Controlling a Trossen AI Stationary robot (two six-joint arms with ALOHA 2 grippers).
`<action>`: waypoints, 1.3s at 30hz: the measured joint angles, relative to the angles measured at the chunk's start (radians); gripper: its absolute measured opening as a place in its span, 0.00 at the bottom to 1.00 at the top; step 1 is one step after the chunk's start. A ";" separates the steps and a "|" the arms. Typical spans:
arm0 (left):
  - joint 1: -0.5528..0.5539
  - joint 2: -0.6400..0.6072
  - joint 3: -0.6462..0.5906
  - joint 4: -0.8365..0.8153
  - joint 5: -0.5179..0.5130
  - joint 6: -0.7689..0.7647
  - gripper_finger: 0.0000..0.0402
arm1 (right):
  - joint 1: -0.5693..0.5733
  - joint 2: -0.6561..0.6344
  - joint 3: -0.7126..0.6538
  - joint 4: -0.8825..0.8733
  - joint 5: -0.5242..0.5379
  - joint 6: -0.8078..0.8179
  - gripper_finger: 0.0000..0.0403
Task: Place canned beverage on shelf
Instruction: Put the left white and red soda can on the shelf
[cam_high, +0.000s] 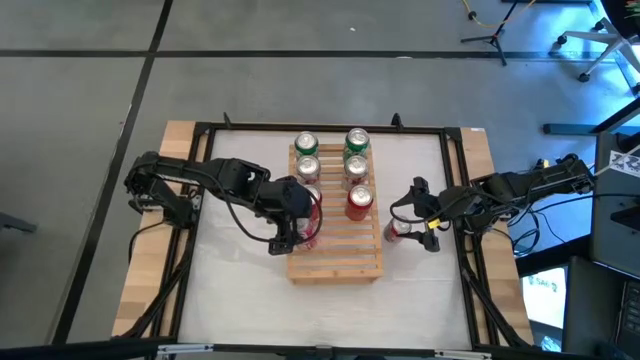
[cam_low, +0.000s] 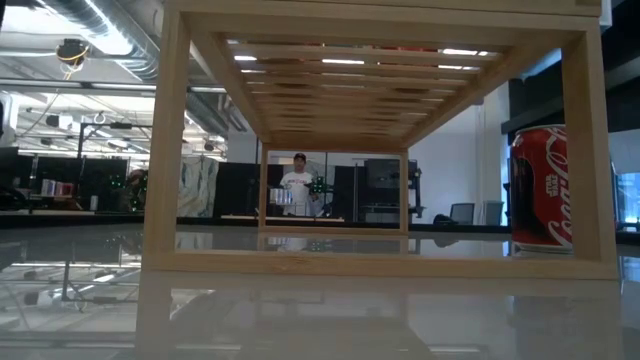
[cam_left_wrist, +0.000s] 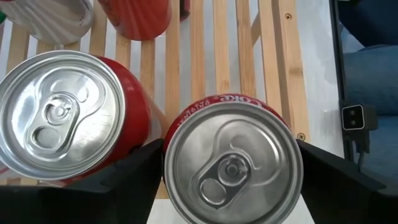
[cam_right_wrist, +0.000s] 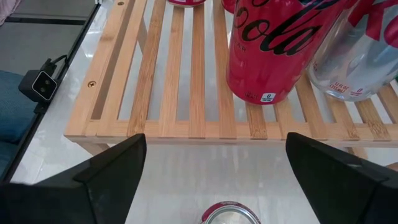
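White tabletop (cam_high: 240, 290) with wooden side edges carries the slatted bamboo shelf (cam_high: 340, 262) at its middle, with bare surface open to either side and in front of it. On the shelf's far part stand two rows of cans: green-topped cans (cam_high: 306, 144) farthest back, silver-topped ones behind a red can (cam_high: 359, 203) in the right row. The near slats of the shelf lie bare.

From above, the left tool (cam_high: 297, 232) sits over the shelf's left edge, a red can just visible beneath it. Its wrist camera looks straight down on that red can's silver lid (cam_left_wrist: 233, 168), the dark fingers (cam_left_wrist: 134, 171) standing on both sides of it with no gap to be seen; whether they press it I cannot tell. A second red can (cam_left_wrist: 62, 112) stands just beside it on the slats.

On the tabletop right of the shelf, the right tool (cam_high: 410, 228) hangs with fingers spread wide over another can (cam_right_wrist: 230, 213), not touching it. The table-height camera shows this can's red side (cam_low: 540, 190), seen past the shelf's leg, and a person (cam_low: 297, 185) far back in the room.
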 joint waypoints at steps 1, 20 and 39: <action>0.000 0.000 0.000 0.000 0.000 0.000 0.80 | 0.000 0.000 0.000 0.000 0.000 0.000 0.94; 0.000 0.002 0.000 0.047 0.022 0.000 0.79 | 0.000 0.000 -0.001 0.000 0.000 0.000 0.94; -0.002 0.002 -0.039 0.137 0.012 0.000 0.79 | 0.000 0.000 -0.001 0.000 0.000 0.000 0.94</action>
